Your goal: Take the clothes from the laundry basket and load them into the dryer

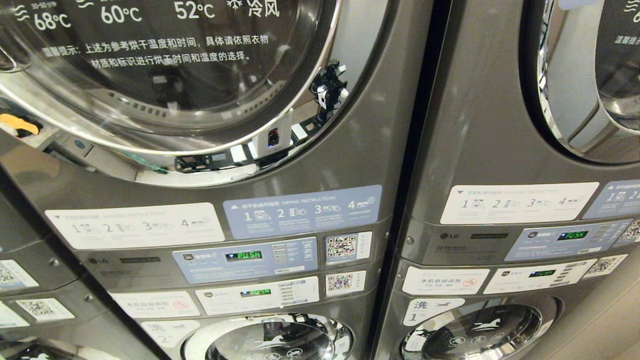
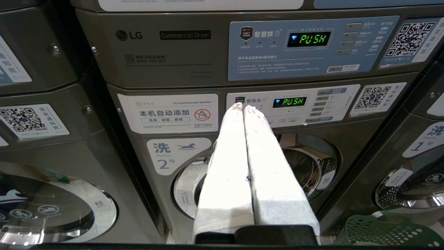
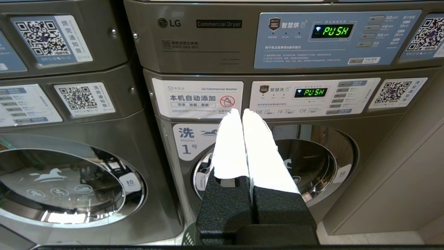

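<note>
Clothes are not visible in any view; only a part of the green laundry basket [image 2: 385, 231] shows, in the left wrist view, sitting on the floor in front of the lower washers, between the machine marked 2 and the one marked 1, and whether it holds anything cannot be told from here. A sliver of green lattice also peeks out beneath the right gripper [image 3: 242, 114] in its own view. Both arms hang parked in front of the stacked machines: the left gripper [image 2: 241, 108] points at the control panel of washer 2 with its white-wrapped jaws pressed together and nothing between them, and the right gripper points at the panel of washer 1, jaws likewise pressed together and empty. In the head view the dryer door [image 1: 150, 75], a large round glass door with a chrome ring, fills the upper left and looks closed, so loading has not begun. The step in hand appears to be getting set up: the dryer door probably has to be pulled open first, and the basket lies low and out of the head view, so the torso will likely need to bend to bring it into sight. To do it well, the jaws should spread before descending, then come down into the middle of the basket rather than on its rim.
</note>
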Motion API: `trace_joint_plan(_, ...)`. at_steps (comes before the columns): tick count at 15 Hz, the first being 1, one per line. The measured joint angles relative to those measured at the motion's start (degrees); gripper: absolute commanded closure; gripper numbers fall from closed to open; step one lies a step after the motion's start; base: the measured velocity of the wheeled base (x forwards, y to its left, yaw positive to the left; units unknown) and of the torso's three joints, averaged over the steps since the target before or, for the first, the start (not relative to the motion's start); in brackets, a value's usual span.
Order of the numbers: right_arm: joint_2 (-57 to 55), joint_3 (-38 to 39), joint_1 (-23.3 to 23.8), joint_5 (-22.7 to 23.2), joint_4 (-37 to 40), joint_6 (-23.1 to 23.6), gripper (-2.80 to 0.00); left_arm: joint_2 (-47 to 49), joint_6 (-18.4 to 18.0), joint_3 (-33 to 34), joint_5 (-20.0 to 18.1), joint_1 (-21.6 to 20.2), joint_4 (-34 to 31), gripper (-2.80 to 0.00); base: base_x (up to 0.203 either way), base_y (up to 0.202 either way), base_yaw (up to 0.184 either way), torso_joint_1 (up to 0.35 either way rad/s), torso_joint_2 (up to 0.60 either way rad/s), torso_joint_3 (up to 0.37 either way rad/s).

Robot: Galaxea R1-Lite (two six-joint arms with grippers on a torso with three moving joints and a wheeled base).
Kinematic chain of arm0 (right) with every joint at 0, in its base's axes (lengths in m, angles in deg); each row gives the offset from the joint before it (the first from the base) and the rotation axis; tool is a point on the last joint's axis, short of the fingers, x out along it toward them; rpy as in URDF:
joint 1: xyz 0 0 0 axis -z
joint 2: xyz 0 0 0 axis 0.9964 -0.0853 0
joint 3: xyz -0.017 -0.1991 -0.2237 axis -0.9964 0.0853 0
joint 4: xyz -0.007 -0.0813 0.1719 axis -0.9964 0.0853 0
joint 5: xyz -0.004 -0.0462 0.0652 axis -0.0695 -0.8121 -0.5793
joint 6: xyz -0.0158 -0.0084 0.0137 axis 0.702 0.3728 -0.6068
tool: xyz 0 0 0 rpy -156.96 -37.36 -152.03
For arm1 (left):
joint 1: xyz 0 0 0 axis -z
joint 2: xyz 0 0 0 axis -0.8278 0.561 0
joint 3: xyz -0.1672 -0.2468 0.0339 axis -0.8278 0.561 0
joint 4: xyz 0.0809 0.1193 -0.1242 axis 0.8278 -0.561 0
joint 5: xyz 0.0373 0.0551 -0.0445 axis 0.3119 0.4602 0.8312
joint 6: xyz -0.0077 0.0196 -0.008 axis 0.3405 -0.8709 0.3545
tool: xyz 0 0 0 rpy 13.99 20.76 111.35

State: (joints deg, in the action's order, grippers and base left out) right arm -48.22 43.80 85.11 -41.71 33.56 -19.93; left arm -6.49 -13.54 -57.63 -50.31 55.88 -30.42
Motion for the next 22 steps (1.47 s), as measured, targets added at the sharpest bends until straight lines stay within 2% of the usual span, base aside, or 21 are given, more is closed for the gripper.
trace_joint_plan(22, 0.0, 0.0, 0.0, 0.0, 0.0, 0.0, 0.0, 0.0, 0.0, 0.0, 0.0, 0.0, 0.0, 0.0, 0.0, 0.0, 0.0, 0.0, 0.0, 0.0)
